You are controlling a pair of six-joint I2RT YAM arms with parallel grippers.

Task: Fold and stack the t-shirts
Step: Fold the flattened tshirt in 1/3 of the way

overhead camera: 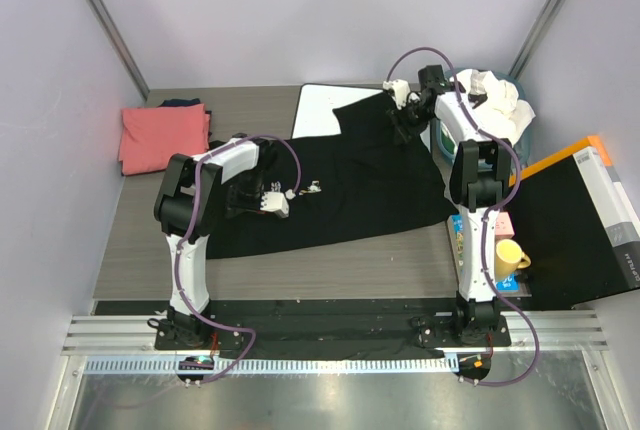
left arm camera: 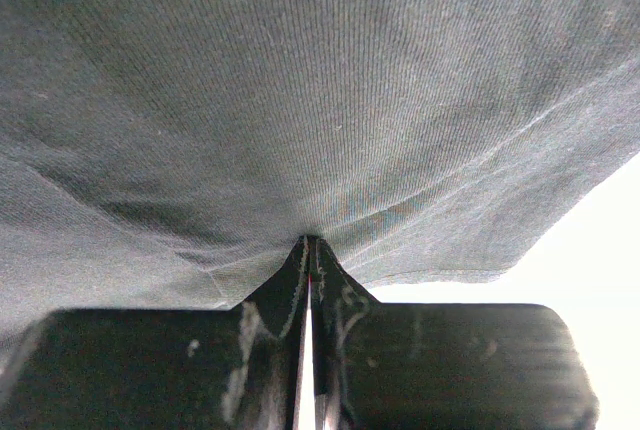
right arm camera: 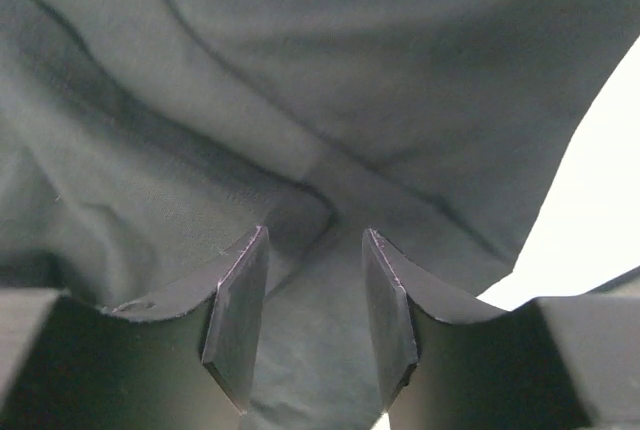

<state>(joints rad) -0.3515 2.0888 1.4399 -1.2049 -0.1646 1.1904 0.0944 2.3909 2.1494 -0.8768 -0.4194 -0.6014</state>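
A black t-shirt point(overhead camera: 340, 185) lies spread across the middle of the table, its far edge over a white board point(overhead camera: 320, 110). My left gripper point(overhead camera: 314, 188) rests on the shirt's middle left. In the left wrist view the left gripper point(left arm camera: 310, 242) is shut, with the dark cloth point(left arm camera: 300, 90) puckered at its tips. My right gripper point(overhead camera: 405, 118) is at the shirt's far right corner. In the right wrist view the right gripper point(right arm camera: 316, 235) stands open, with black cloth point(right arm camera: 300, 80) lying between its fingers. A folded coral-pink t-shirt point(overhead camera: 160, 135) sits at the far left. White t-shirts point(overhead camera: 495, 98) are heaped at the back right.
Right of the right arm stand a yellow mug point(overhead camera: 508, 256) and a pink box point(overhead camera: 503, 223). A black mat with an orange edge point(overhead camera: 570, 215) lies beyond them. Walls close the table on the left, far and right sides.
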